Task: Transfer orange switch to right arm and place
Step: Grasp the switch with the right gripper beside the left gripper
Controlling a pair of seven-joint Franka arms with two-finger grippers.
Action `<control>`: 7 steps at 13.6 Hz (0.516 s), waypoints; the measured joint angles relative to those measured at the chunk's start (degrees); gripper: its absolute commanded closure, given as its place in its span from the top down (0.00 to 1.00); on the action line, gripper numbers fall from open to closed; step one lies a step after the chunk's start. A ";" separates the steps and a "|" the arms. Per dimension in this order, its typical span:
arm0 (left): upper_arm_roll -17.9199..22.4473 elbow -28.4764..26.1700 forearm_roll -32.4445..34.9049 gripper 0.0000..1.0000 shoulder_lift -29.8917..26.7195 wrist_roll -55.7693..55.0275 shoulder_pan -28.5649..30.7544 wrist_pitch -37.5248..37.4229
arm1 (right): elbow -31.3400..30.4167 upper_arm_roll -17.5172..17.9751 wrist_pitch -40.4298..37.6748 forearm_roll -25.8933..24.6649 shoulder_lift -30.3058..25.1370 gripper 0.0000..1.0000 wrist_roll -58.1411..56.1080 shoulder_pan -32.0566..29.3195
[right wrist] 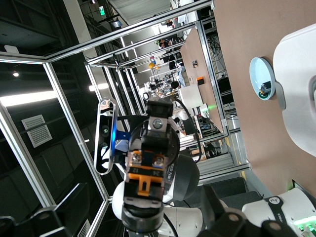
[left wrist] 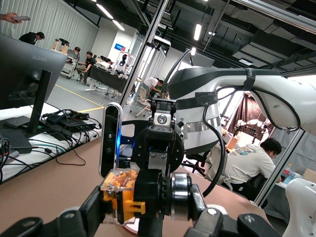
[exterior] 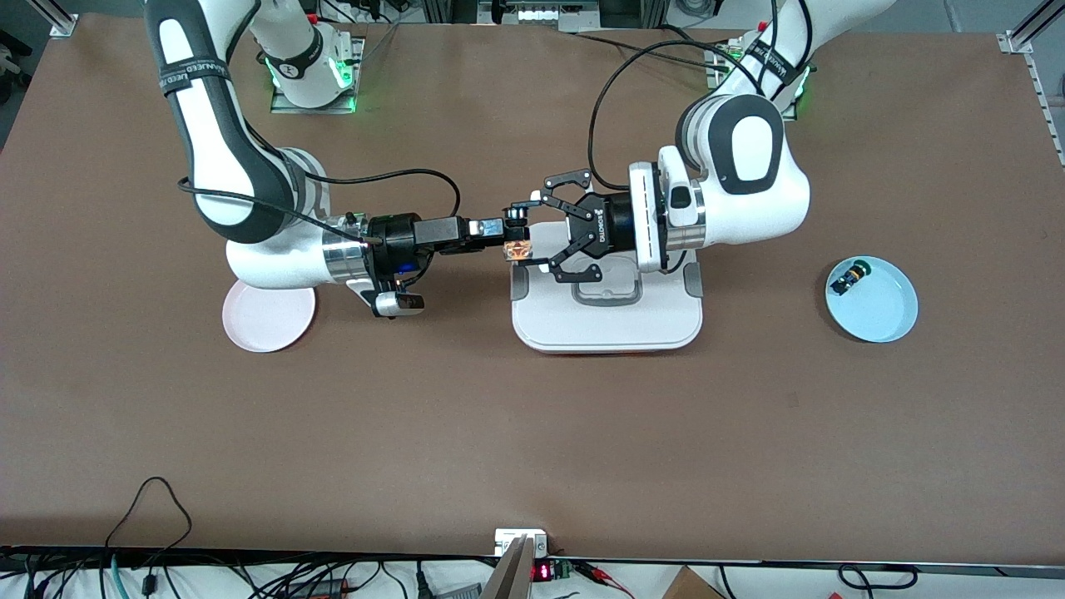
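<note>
Matte brown desk (exterior: 532, 433); glossy white right arm (exterior: 208, 125), strap lettered "FRANKA"; rounded white tray (exterior: 607, 320). Frame centre: left gripper (exterior: 532, 231) clasps and open right gripper (exterior: 514, 226) surrounds the blocky orange switch (exterior: 517, 248), above the tray's edge.

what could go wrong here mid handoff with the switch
1. The orange switch is tiny and sits between the left gripper and the right gripper, up over the white tray; a mistimed release could drop it.
2. The grippers meet head-on, so they might collide.

Orange switch (exterior: 518, 249) (black-bodied), pink plate (exterior: 268, 316), pale blue plate (exterior: 871, 299), brown table (exterior: 532, 433).
</note>
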 measured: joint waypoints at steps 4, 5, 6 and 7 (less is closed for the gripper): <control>0.02 0.03 0.00 0.00 0.01 0.00 0.00 0.05 | 2.20 0.00 0.09 0.00 1.93 0.86 0.00 0.01; 0.03 0.03 0.00 0.00 0.01 0.00 0.00 0.06 | 2.62 0.00 0.09 0.00 2.42 0.71 -0.01 0.01; 0.03 0.03 0.00 0.00 0.01 0.00 0.00 0.07 | 2.91 0.00 0.09 0.00 2.79 0.56 -0.32 0.02; 0.03 0.04 0.00 0.00 0.01 0.00 0.00 0.07 | 3.08 0.00 0.08 0.00 2.96 0.45 -1.21 0.01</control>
